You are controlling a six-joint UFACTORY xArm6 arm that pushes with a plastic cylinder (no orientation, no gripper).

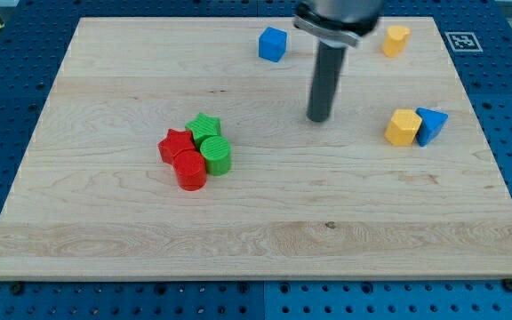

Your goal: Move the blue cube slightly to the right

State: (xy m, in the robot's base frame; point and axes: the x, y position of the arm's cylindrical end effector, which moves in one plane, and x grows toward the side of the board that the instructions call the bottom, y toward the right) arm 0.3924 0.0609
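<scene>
Nearest the view's bottom lies the bare front edge of the wooden board (256, 258), and just above it, left of centre, a tight cluster of four blocks: a red cylinder (190, 170) at the front, a green cylinder (216, 155) touching its right side, a red star (174, 144) behind on the left and a green star (204, 126) at the back. The stars are partly hidden by the cylinders in front of them, so their lower points cannot be seen.

My tip (318, 118) rests on the board right of centre, well apart from every block. The rod ends plainly (there is no claw on it, so nothing opens, closes or holds anything). The rod's upper housing is cut off by the view's top edge.

The blue cube (273, 44) sits near the view's top, up and to the left of my tip, untouched.

On the view's right, a yellow block (403, 127) touches a blue block (431, 125); their exact shapes are hard to make out. Another yellow block (396, 40) stands near the top right.

Count: two red, two green, two yellow, two blue, eight in all. A square printed marker (462, 40) lies off the board's top right corner.
</scene>
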